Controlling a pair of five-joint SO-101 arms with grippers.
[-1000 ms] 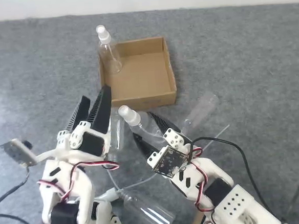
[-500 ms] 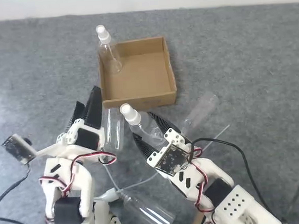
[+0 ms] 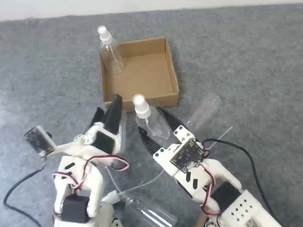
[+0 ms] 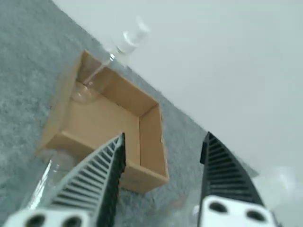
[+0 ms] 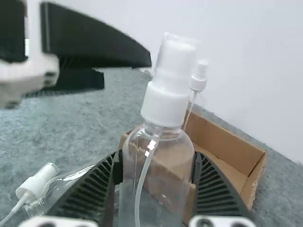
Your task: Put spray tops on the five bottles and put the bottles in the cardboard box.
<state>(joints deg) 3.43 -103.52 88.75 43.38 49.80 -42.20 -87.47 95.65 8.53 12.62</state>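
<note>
Overhead and wrist views of two arms on a grey carpeted surface [image 3: 251, 49]. The open, shallow brown cardboard box [image 3: 141, 75] lay at the far middle of the carpet. One clear plastic bottle with a white spray top [image 3: 109, 51] stood leaning in the box's far left corner.

The right gripper [image 3: 149, 121] was clamped around the body of a second clear plastic bottle fitted with a white spray top [image 3: 144, 116]. This bottle was held roughly upright, just on the near side of the box's front wall, with its top level with that wall in the overhead view. In the right wrist view, the ribbed black fingers [image 5: 102, 187] pressed both sides of the bottle [image 5: 161, 156], and the box [image 5: 227, 151] lay beyond it.

The left gripper [image 3: 108, 108] hung just left of the held bottle with its jaws spread wide and nothing between them. Its wrist view showed the box [image 4: 109, 118] through the gap.

An uncapped clear bottle [image 3: 203, 112] lay on its side near the box's right front corner. Another clear bottle [image 3: 151, 215] lay between the arm bases.
</note>
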